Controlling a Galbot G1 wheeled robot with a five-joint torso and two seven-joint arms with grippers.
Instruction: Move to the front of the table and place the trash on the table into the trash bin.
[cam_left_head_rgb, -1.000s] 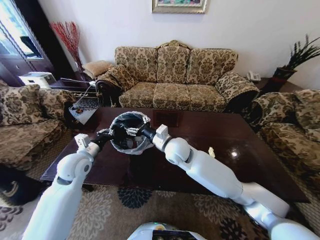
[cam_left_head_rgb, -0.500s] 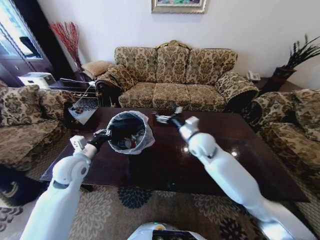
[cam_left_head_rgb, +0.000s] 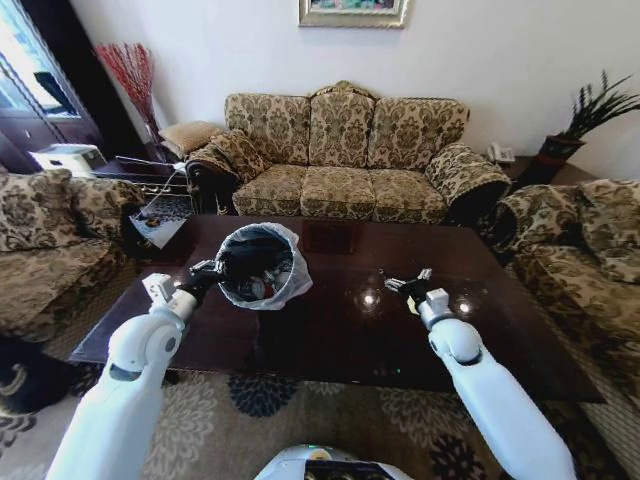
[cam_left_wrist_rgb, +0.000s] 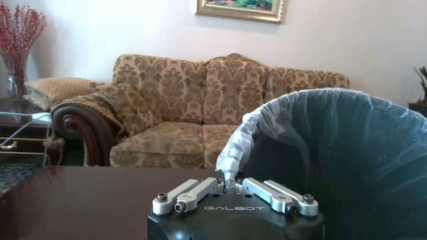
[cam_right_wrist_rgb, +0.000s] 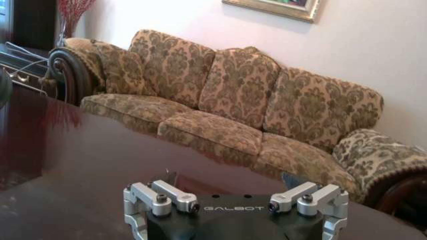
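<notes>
A: Where's the bin? 
B: We see the trash bin (cam_left_head_rgb: 262, 265) standing on the table (cam_left_head_rgb: 330, 335), toward its left end, nearer the far edge. White liner ruffled over the rim, some trash (cam_left_head_rgb: 258, 288) visible inside.

A: Left gripper? 
B: Left gripper (cam_left_head_rgb: 212, 270) is at the bin's left side. In the wrist view its jaws are pressed together on the liner edge (cam_left_wrist_rgb: 230, 165) at the rim.

A: Right one? 
B: Right gripper (cam_left_head_rgb: 408, 285) hovers low over the right half of the table, well apart from the bin. Jaws spread wide, nothing between them; wrist view confirms (cam_right_wrist_rgb: 235, 200).

A: Anything left on the table? 
B: We spot a small pale scrap (cam_left_head_rgb: 411, 304) just beside the right gripper, near its wrist. Can't tell what it is.
</notes>
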